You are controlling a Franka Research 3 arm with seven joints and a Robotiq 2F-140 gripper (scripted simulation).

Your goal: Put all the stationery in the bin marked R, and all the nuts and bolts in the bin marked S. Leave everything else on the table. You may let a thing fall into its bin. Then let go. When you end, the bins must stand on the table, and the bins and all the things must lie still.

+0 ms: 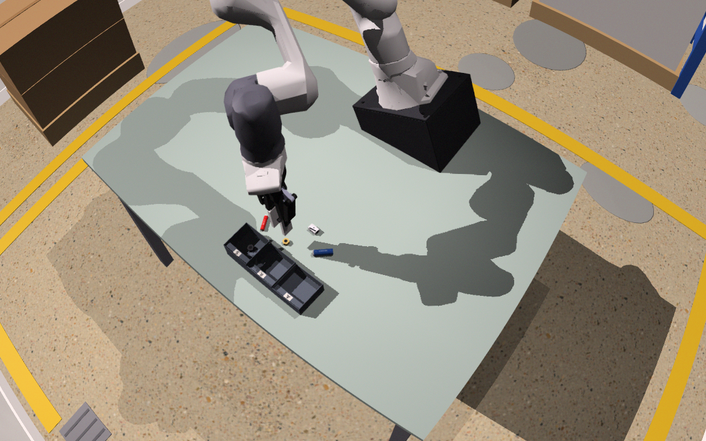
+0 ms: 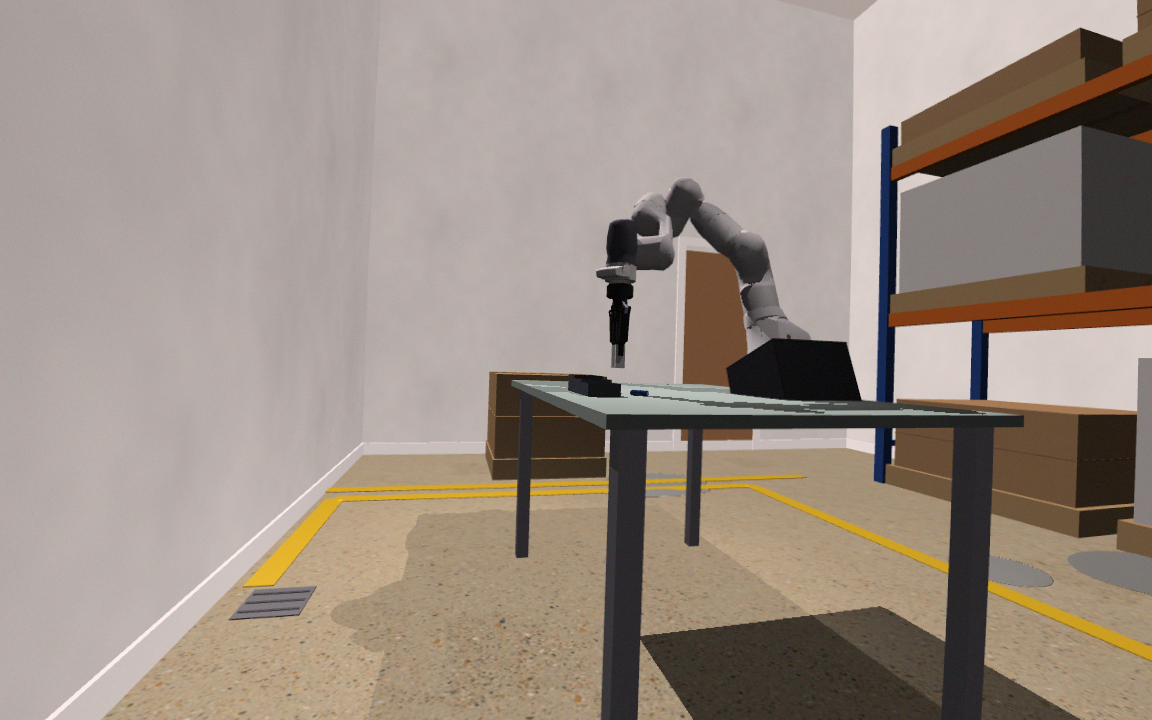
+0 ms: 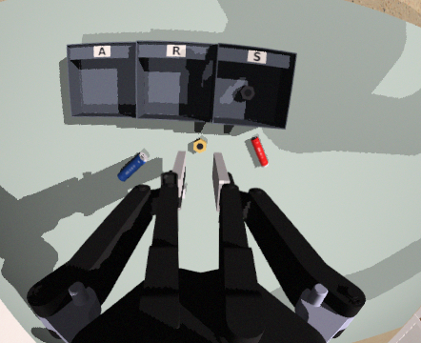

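My gripper [image 1: 281, 223] [image 2: 618, 362] [image 3: 199, 164] hangs above the table, fingers narrowly apart with nothing between them. Just beyond its tips lies a small yellow nut [image 1: 286, 241] [image 3: 199, 145]. A red stick-shaped thing [image 1: 264, 222] [image 3: 259, 151] lies to one side and a blue one [image 1: 322, 252] [image 3: 133, 167] to the other. A small white thing [image 1: 314, 229] lies nearby; it is hidden in the wrist view. A row of dark bins stands past the nut: A [image 3: 102, 51], R [image 3: 175, 51] [image 1: 261, 272], S [image 3: 256, 57] [image 1: 236, 252]. A dark bolt [image 3: 244, 93] lies in S.
The bins [image 2: 592, 385] stand near the table's front left edge. The robot's black base [image 1: 421, 125] is at the back of the table [image 1: 399, 219]. Cardboard boxes and shelving stand on the floor around.
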